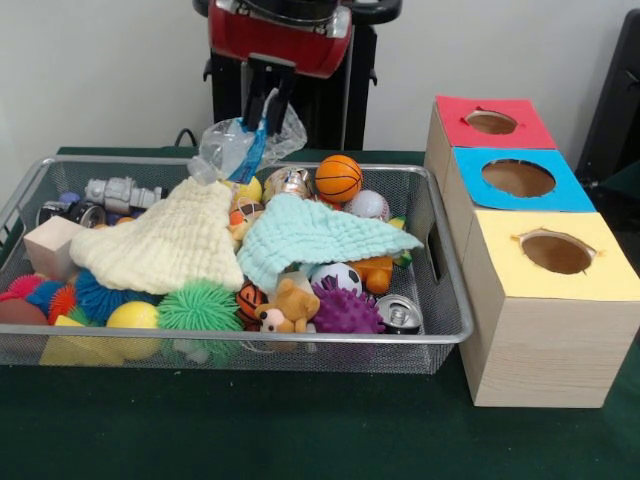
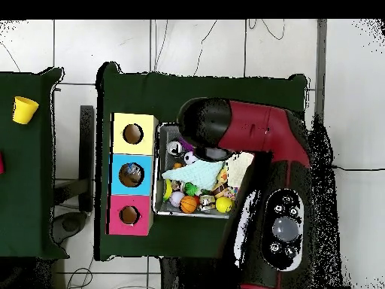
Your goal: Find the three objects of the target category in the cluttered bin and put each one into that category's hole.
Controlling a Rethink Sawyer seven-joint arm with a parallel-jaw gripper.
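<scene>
Gripper: gripper (image 1: 268, 108) hangs below the red arm head at the far rim of the bin, its dark fingers closed on a crushed clear bottle.
Bottle: crushed clear plastic bottle (image 1: 232, 147) with a blue label, lifted above the bin's far edge, tilted, hanging from the fingers.
Bin: wire mesh bin (image 1: 452, 322) on the green table, left of the boxes in the front view, heaped with toys.
Cloths: pale yellow cloth (image 1: 170, 240) and mint green cloth (image 1: 315, 233) spread over the pile, side by side.
Balls: orange basketball (image 1: 338, 177) at the far side; soccer ball (image 1: 335, 277) under the green cloth's near edge; purple spiky ball (image 1: 345, 311) and green spiky ball (image 1: 199, 307) toward the near rim.
Other contents: teddy bear (image 1: 288, 307) near the front; can (image 1: 400, 314) in the near right corner; wooden block (image 1: 50, 246) at the left.
Blue hole: blue-surround hole (image 1: 517, 178), middle box of three, apart from the bottle.
Neighbours: red-surround hole (image 1: 491, 122) behind it, yellow-surround hole (image 1: 556, 251) in front.
Overhead: arm (image 2: 248, 128) covers much of the bin (image 2: 159, 135); blue box (image 2: 132, 174) sits between the other two.
</scene>
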